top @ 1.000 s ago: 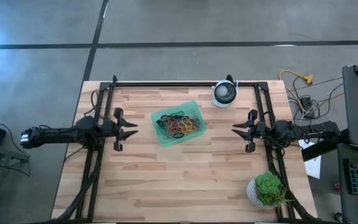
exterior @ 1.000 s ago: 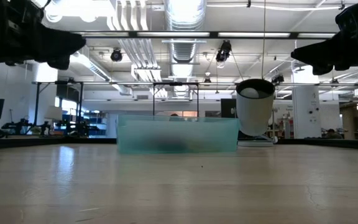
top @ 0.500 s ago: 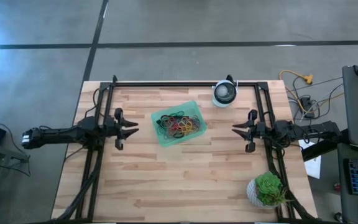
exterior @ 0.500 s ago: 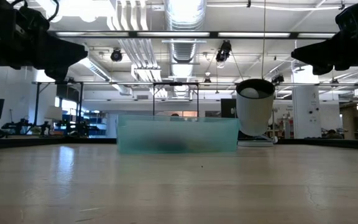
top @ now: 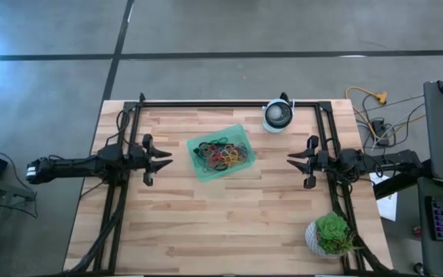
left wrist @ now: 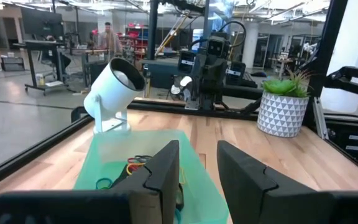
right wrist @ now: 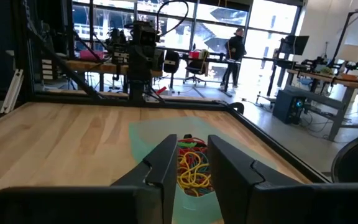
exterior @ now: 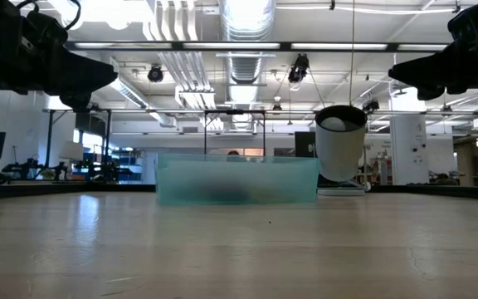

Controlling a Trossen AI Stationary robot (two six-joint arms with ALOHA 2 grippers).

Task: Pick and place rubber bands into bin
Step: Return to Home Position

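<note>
The green bin [top: 220, 152] sits on the wooden table, slightly left of centre, and its base rests flat on the top. A tangle of red, yellow, green and black rubber bands [top: 221, 155] lies inside it. My left gripper [top: 167, 159] hovers open to the left of the bin, level and pointing at it. My right gripper [top: 291, 160] hovers open to the right, also pointing at the bin. In the left wrist view the bin [left wrist: 104, 155] and the bands [left wrist: 138, 165] show beyond the left gripper [left wrist: 197, 149]. In the right wrist view the bands [right wrist: 194, 165] show beyond the right gripper [right wrist: 192, 143].
A round white device [top: 278, 115] stands at the table's far edge, right of the bin. A potted green plant [top: 331, 235] sits at the near right corner. Black frame rails [top: 229, 103] run along the far, left and right edges. Bare wood lies near of the bin.
My left gripper has crept a little toward the bin and dipped slightly. The right gripper, the bin and the bands have stayed still.
</note>
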